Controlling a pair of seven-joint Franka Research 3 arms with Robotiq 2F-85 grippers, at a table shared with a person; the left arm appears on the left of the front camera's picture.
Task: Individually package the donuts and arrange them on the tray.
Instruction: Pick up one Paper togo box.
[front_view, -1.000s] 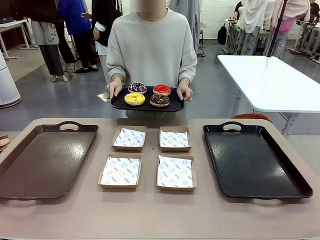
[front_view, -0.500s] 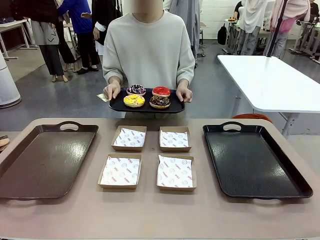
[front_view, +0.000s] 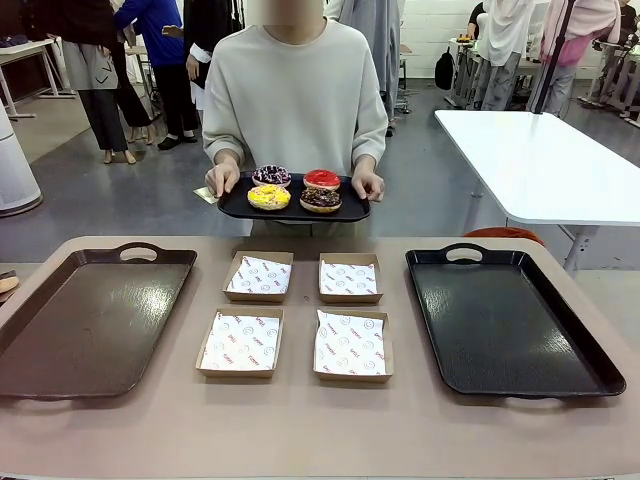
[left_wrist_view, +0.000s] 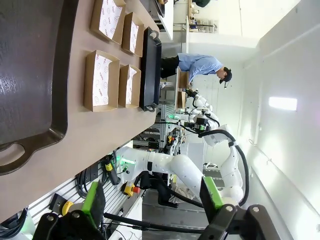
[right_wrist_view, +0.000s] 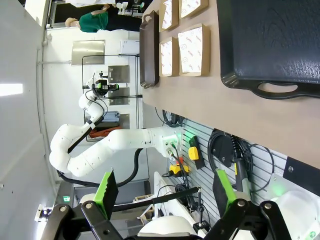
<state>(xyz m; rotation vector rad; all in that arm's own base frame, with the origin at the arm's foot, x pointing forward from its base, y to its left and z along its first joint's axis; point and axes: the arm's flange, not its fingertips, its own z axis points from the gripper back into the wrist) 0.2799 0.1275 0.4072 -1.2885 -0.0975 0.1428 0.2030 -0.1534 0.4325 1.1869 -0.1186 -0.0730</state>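
Small tray (front_view: 232, 208) with four donuts (front_view: 270, 198) has barely shifted; person holds it beyond the bench's far edge. Boxes (front_view: 241, 341) mid-bench unfilled. Left gripper (left_wrist_view: 152, 195), right gripper (right_wrist_view: 166, 190) wide, idle. Packaging not begun.

Bright, even light falls from overhead, and the front view is sharp except for the person's blurred face. Pale glare lies across the brown tray (front_view: 90, 330) and the black tray (front_view: 505, 330). Shadows on the table (front_view: 300, 430) are faint and soft. Both wrist views bend straight lines near their edges, and a ceiling lamp (left_wrist_view: 282, 103) burns out to white, washing the wall around it.
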